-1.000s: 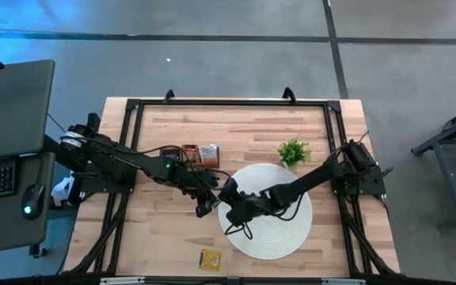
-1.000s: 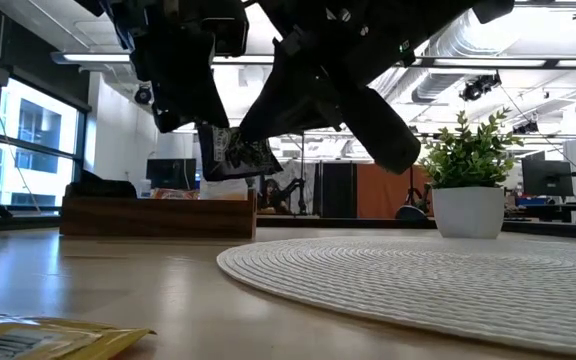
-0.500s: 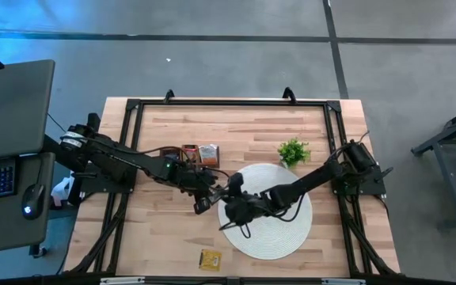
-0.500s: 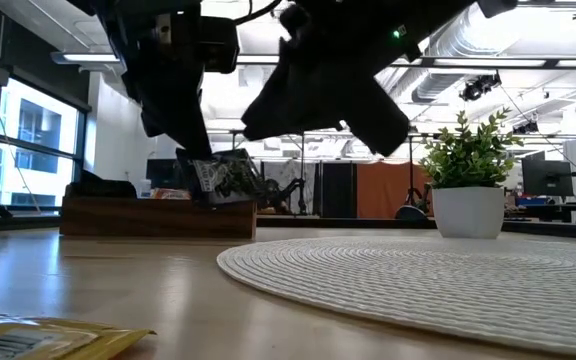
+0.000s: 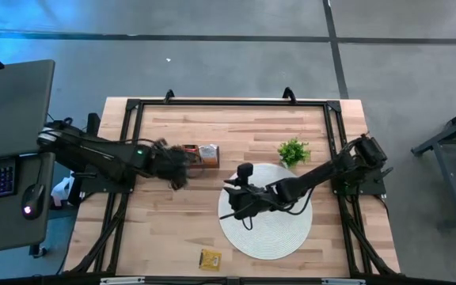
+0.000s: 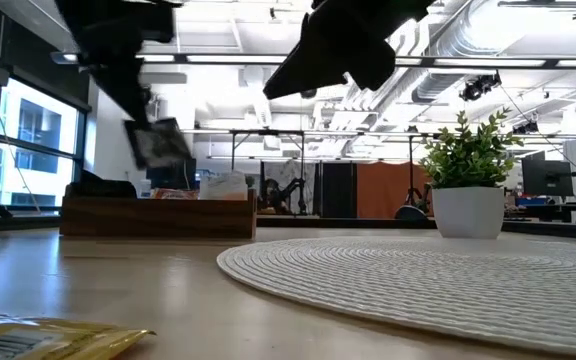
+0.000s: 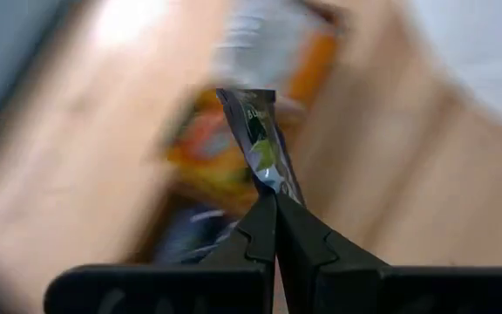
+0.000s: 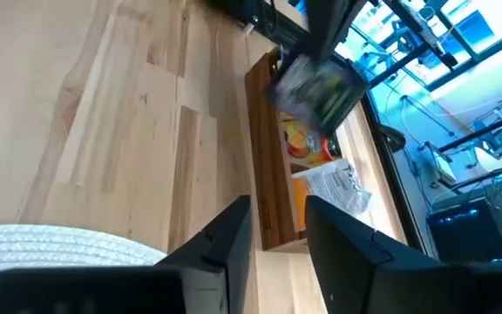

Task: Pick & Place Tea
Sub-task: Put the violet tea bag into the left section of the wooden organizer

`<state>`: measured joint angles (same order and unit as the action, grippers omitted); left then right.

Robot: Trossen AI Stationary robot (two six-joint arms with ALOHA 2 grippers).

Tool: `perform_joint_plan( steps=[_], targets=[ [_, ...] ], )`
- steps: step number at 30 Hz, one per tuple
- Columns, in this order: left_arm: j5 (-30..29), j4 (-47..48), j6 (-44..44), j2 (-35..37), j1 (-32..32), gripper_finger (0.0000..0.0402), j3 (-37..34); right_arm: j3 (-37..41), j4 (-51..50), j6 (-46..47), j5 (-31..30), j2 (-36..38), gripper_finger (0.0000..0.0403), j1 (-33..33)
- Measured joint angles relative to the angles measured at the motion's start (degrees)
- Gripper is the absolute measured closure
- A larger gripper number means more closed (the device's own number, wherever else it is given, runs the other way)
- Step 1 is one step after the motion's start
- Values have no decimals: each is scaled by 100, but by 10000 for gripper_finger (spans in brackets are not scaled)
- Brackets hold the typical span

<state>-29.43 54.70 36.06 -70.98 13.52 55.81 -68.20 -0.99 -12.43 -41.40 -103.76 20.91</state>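
Two dark arms work above a wooden table, and only one carries anything. At left centre of the overhead frame, the left gripper has its fingers pinched fully together on the upper edge of a dark tea packet, which stands edge-on, its long axis running straight out from the fingertips. The packet hangs just above the brown divided tray, where at least two more packets show, one orange, one white; the coming move appears to turn on lowering it straight down into a compartment, and which compartment lies beneath cannot be told. One yellow packet lies alone near the bottom edge, well apart from both arms. Right of centre, the right gripper hovers over the round white mat, fingers parted and holding nothing, farther from the tray. One small green plant stands just beyond the mat.
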Motion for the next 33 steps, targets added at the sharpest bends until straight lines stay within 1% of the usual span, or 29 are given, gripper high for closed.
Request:
perform_joint_plan(
  steps=[2,4,6,10,12,14,19,22,25,26,27,28,31,32,33],
  targets=[
    [-579,449,161,162,-2,401,-2,0,19,0,18,6,301,-4],
    [-869,730,169,271,-8,401,-110,0,30,5,147,6,302,-38],
    [-805,903,100,332,-7,401,-242,0,32,88,389,6,302,-89],
    [-481,1214,-459,295,-2,401,-485,0,43,248,897,6,300,-223],
    [-573,1047,-448,216,-10,401,-529,0,48,254,1035,6,301,-278],
    [-724,1088,-474,214,-41,401,-548,0,82,260,1085,6,302,-329],
    [-715,806,-624,219,-34,401,-544,0,189,344,1365,6,306,-459],
    [-754,765,-549,227,33,401,-485,0,614,319,1452,6,306,-614],
    [-986,668,-547,273,258,401,-439,0,1365,362,1355,6,306,-915],
    [-1040,638,-559,270,359,401,-417,0,1557,438,1428,6,306,-1062],
    [-1084,635,-546,269,475,401,-401,0,1718,559,1689,6,306,-1239],
    [-1155,646,-511,269,596,401,-390,0,1845,737,2169,6,306,-1443],
    [-1317,627,-310,341,1038,401,-365,-2,2340,1388,4248,-95,306,-2110],
    [-1373,622,-263,369,1186,401,-365,-2,2530,1528,4763,-157,306,-2291],
    [-1466,585,-243,378,1335,401,-365,-1,2715,1585,5080,-240,306,-2440]
  ],
)
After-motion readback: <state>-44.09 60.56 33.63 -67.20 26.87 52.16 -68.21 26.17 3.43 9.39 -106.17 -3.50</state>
